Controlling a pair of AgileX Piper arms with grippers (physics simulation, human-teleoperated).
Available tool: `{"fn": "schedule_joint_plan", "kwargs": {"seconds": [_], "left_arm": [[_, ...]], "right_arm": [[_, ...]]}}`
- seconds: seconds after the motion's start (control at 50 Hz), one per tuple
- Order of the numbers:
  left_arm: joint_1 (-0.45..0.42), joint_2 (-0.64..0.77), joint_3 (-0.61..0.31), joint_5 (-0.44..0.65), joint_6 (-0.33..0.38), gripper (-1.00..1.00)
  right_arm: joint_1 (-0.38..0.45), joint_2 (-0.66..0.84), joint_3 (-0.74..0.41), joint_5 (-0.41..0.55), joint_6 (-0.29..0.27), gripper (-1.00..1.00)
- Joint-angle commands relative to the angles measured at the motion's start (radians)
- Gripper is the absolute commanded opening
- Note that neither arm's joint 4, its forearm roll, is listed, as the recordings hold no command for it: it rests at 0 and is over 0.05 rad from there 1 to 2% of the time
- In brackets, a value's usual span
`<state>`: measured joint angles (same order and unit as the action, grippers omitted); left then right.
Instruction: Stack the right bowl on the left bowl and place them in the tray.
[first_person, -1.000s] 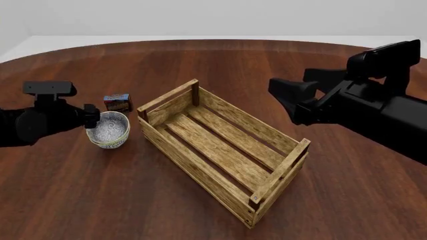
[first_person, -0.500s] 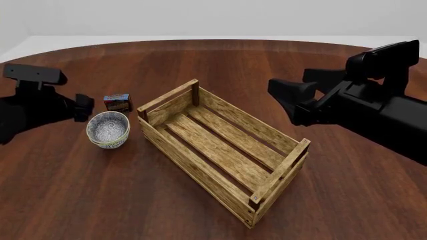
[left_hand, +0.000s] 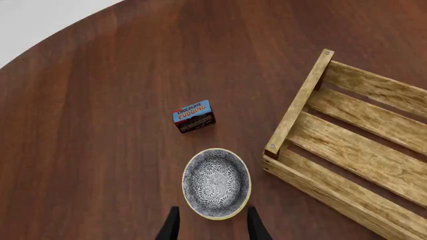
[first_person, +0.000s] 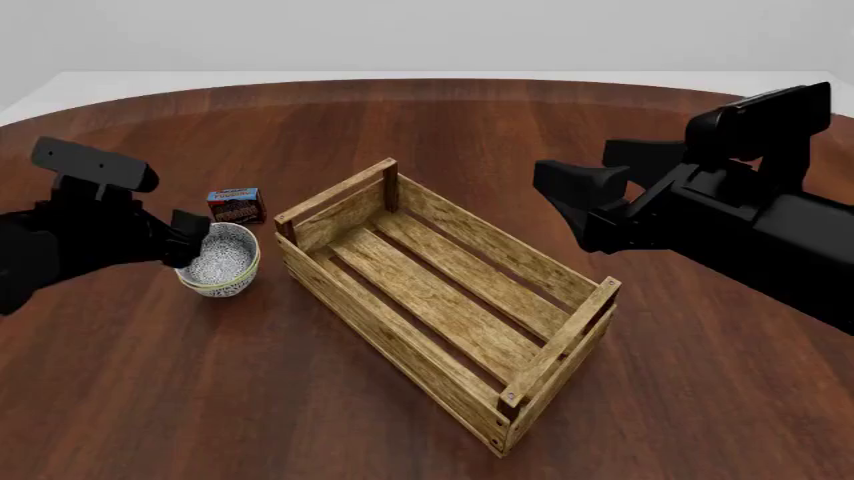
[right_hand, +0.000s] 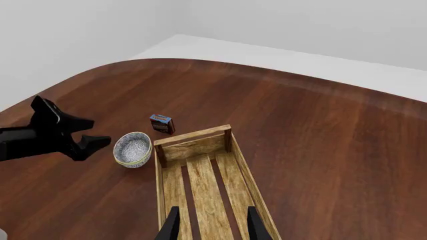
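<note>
L claw (first_person: 187, 243) open, over bowl for grab; R claw (first_person: 577, 205) open, empty, parked above tray (first_person: 447, 300).

My matt black fingers (left_hand: 172, 226), smooth like moulded plastic, frame a bowl (left_hand: 217, 183) with a fine grey-and-white pattern inside and a pale yellow rim, its surface like glazed ceramic. The table (first_person: 400, 130) is dark reddish wood with long grain and a soft satin sheen. The tray (first_person: 447, 300) is pale, rough-sawn timber, unvarnished, with visible knots and small metal fasteners. A small printed carton (left_hand: 194, 116) looks like cardboard.
</note>
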<state>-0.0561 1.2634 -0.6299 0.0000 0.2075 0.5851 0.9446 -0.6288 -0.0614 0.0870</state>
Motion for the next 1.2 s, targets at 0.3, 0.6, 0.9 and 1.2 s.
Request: {"fn": "schedule_joint_plan", "kwargs": {"seconds": [0.3, 0.6, 0.9, 1.2], "left_arm": [[-0.074, 0.071, 0.026, -0.025, 0.082, 1.0], [-0.077, 0.202, -0.002, -0.087, 0.088, 1.0], [-0.072, 0.311, -0.042, -0.125, 0.08, 1.0], [-0.065, 0.384, -0.041, -0.166, 0.073, 1.0]], "right_arm": [[-0.003, 0.014, 0.0, -0.009, -0.001, 1.0], [-0.004, 0.025, 0.0, -0.014, -0.001, 1.0], [-0.005, 0.037, -0.001, -0.022, -0.002, 1.0], [-0.007, 0.034, -0.002, -0.019, -0.001, 1.0]]}}
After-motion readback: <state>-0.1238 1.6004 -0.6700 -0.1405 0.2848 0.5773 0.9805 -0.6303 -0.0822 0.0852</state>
